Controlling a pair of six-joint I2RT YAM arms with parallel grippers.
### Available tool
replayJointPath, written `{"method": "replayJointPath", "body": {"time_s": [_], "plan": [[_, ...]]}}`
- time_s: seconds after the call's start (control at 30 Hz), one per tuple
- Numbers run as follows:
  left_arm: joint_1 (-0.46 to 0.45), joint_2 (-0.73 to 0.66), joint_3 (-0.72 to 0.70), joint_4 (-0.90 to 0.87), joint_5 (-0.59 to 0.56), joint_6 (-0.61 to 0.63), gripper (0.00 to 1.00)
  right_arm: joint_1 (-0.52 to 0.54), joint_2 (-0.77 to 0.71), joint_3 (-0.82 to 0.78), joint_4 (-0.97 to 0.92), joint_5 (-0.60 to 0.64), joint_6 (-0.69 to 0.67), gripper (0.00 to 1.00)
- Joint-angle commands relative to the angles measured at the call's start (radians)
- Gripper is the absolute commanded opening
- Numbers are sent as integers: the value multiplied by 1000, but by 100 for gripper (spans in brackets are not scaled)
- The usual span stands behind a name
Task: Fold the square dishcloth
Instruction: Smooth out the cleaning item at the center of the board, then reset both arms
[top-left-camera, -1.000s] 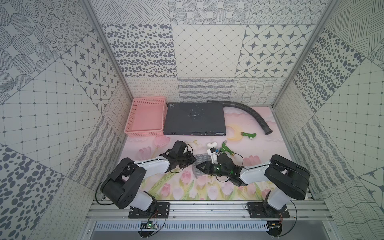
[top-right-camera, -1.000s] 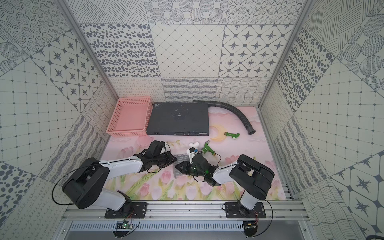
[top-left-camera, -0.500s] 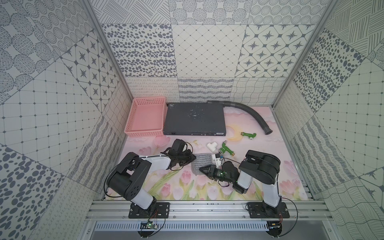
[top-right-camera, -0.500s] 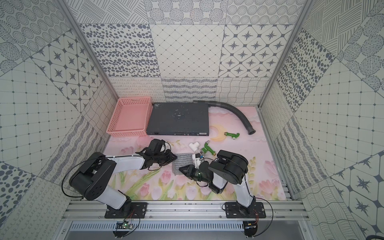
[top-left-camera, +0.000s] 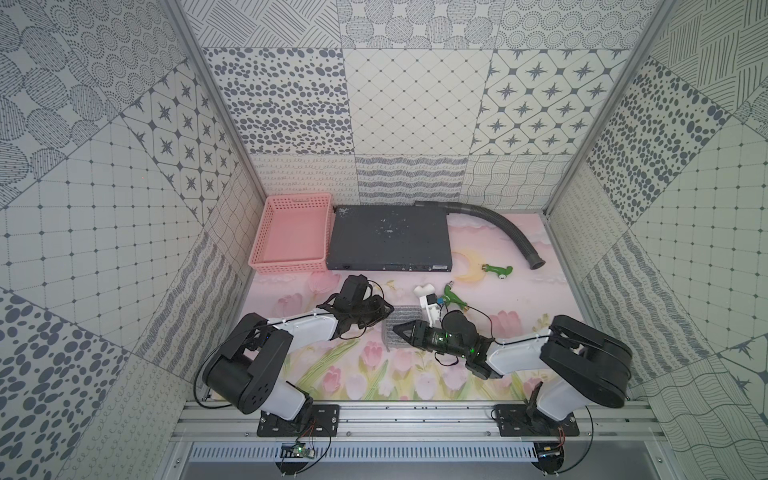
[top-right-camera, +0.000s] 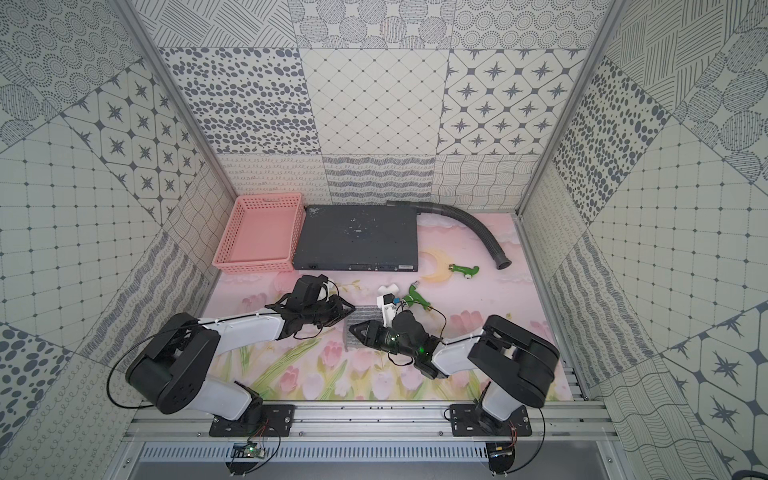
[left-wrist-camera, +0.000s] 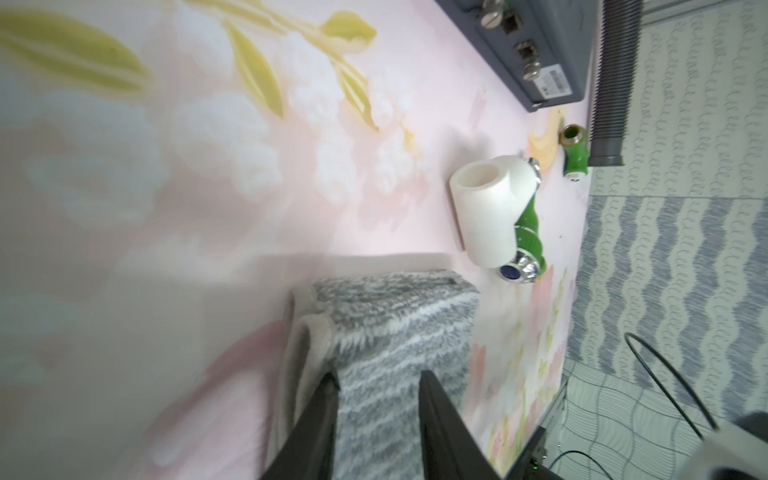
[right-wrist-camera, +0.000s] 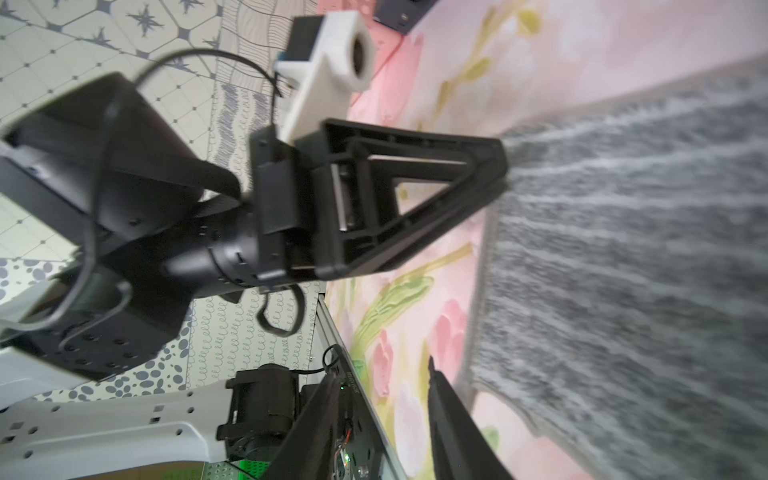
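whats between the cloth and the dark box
A white pipe fitting lies there on the mat, touching neither cloth nor box; the left pincer sits at the cloth's edge. Both top views show it.

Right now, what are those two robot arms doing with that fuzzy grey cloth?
They're folding a square dishcloth. It lies doubled over on the flowery mat, between the two arms. The left hand is at one side of it and the right hand at the other, both open, so neither is gripping it.
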Motion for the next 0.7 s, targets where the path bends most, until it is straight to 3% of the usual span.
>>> {"method": "replayJointPath", "body": {"time_s": [0.0,0.17,0.3,0.4,0.5,0.67], "plan": [[4,-97,19,-90,-39,33,46,4,-158,75,-394,112,-184,44],[5,-236,38,-197,-101,61,60,0,-389,209,-823,364,-347,55],[9,-341,53,-290,-178,87,73,-21,-543,252,-994,530,-421,68],[13,-414,60,-357,-247,103,83,-53,-621,266,-1079,601,-457,77],[15,-500,62,-421,-346,126,91,-97,-656,289,-1165,654,-483,96],[16,-635,36,-509,-577,162,99,-229,-666,327,-1256,674,-550,97]]}}
